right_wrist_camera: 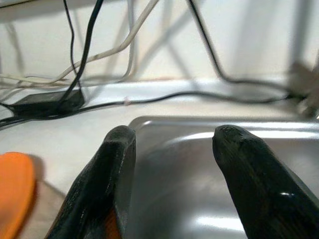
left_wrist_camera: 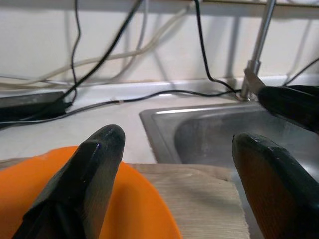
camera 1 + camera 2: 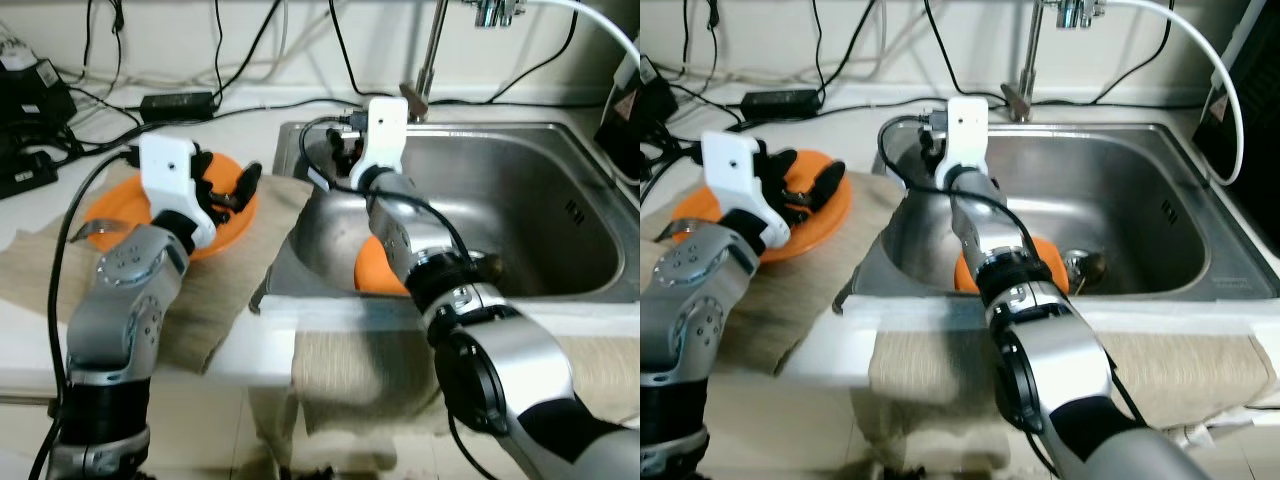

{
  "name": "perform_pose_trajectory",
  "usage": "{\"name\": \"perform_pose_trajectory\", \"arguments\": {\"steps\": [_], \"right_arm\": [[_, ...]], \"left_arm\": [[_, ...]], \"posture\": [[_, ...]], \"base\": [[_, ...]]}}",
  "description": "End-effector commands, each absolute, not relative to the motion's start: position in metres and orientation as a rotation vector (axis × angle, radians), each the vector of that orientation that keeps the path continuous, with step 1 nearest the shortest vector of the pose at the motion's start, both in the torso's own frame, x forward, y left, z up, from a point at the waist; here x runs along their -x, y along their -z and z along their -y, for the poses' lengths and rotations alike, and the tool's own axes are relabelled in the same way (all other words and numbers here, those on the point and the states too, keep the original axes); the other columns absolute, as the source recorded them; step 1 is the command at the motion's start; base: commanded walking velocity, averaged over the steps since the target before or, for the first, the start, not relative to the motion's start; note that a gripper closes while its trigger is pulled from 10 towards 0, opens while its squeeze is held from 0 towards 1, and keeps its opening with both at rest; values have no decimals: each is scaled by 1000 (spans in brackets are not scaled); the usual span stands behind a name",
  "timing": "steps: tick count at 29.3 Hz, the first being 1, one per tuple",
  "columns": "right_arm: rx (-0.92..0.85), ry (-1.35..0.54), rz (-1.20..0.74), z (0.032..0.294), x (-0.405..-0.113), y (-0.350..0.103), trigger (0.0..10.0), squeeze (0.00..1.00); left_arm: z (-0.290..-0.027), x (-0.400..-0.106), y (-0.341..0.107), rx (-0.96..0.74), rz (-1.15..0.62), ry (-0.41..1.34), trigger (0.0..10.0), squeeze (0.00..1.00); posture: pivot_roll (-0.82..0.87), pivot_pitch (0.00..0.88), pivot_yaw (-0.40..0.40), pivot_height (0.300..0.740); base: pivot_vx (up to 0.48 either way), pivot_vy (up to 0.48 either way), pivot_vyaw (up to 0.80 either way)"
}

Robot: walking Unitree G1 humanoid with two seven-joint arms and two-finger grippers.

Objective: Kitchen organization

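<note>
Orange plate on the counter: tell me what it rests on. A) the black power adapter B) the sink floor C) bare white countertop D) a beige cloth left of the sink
D: the orange plate lies on the beige cloth spread on the counter left of the sink.

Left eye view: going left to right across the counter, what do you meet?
Orange plate on the beige cloth → left gripper above the plate → right gripper at the sink's back left corner → orange dish in the sink.
</note>
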State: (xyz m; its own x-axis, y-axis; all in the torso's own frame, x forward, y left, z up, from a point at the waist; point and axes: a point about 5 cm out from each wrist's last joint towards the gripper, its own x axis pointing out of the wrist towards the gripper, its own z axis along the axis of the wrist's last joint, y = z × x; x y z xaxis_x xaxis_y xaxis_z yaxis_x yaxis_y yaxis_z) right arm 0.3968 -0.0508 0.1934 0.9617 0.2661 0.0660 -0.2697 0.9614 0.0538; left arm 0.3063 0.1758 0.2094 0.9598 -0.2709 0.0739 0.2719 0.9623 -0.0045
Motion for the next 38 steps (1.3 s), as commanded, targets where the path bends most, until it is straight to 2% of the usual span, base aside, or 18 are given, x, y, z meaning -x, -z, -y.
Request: {"name": "perform_pose_trajectory", "arguments": {"steps": [1,6,8,9,14,17,21,27,31,33,38], "right_arm": [[-12,-308,94,48,-392,-191,10000,0],[54,-340,164,45,-372,-173,10000,0],[112,-259,224,65,-350,-164,10000,0],[112,-259,224,65,-350,-164,10000,0],[231,-122,306,106,-311,-161,10000,0],[306,-60,365,128,-289,-169,10000,0],[334,-45,368,135,-282,-170,10000,0],[360,-96,316,121,-276,-164,10000,0],[354,-98,309,119,-276,-164,10000,0],[351,-112,310,115,-276,-165,10000,0],[347,-128,302,111,-277,-164,10000,0]], "left_arm": [[-181,-309,-207,7,66,246,10000,0],[-193,-305,-190,8,43,164,10000,0],[-209,-288,-188,-3,76,32,10000,0],[-209,-288,-188,-3,76,32,10000,0],[-237,-256,-195,-30,118,-145,10000,0],[-238,-237,-207,-47,175,-179,10000,0],[-238,-229,-199,-74,156,-192,10000,0],[-235,-251,-188,28,50,-151,10000,0],[-250,-261,-187,103,-10,-174,10000,0],[-262,-271,-196,136,17,-210,10000,0],[-277,-284,-205,89,17,-226,10000,0]], "posture": [[153,0,36,740],[143,0,38,740],[141,0,34,740],[141,0,34,740],[158,0,30,740],[148,0,25,740],[147,0,22,740],[144,0,7,740],[146,0,10,740],[145,0,13,740],[142,0,16,740]], "base": [[0,0,0],[0,0,0],[0,0,0],[0,0,0],[0,0,0],[0,0,0],[0,0,0],[0,0,0],[0,0,0],[0,0,0],[0,0,0]]}}
